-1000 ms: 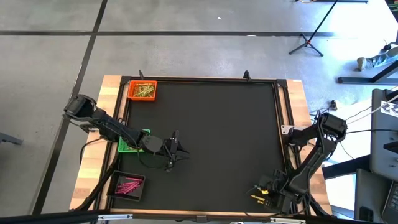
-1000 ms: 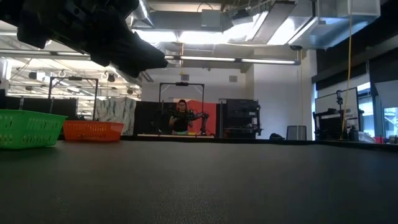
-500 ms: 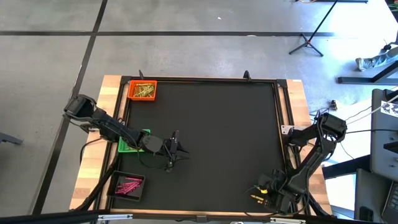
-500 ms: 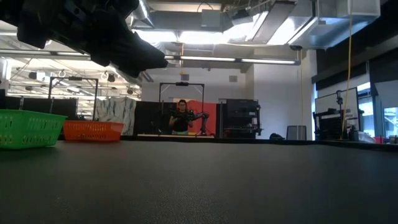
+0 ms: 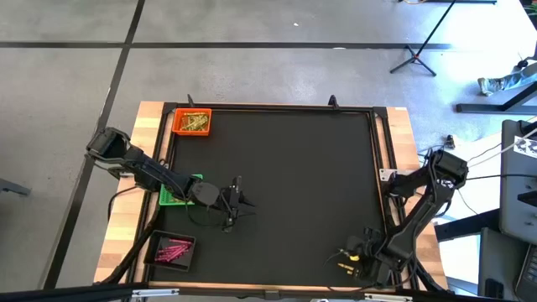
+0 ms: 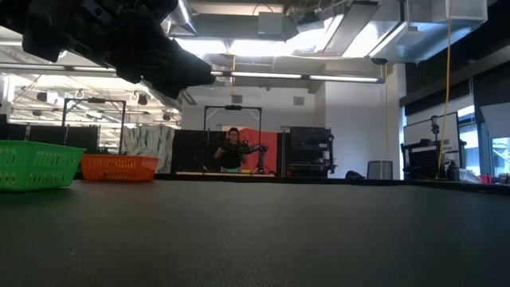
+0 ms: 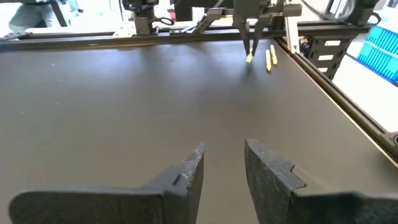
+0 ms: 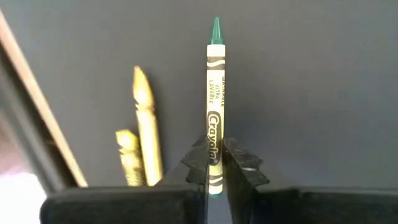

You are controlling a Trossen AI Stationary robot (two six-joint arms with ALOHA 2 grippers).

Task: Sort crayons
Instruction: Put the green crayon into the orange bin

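Your right gripper pinches a green-tipped crayon at the mat's lower right. Your left gripper, fingers slightly parted and empty, hangs beside the green tray.

**Arm and gripper poses**

In the high view, the left arm is reaching from the frame's left edge toward lower centre-left, its gripper hovering with fingers slightly parted and holding nothing. The right arm is folding down along the right edge, its gripper at lower right, fingers pinching a crayon.
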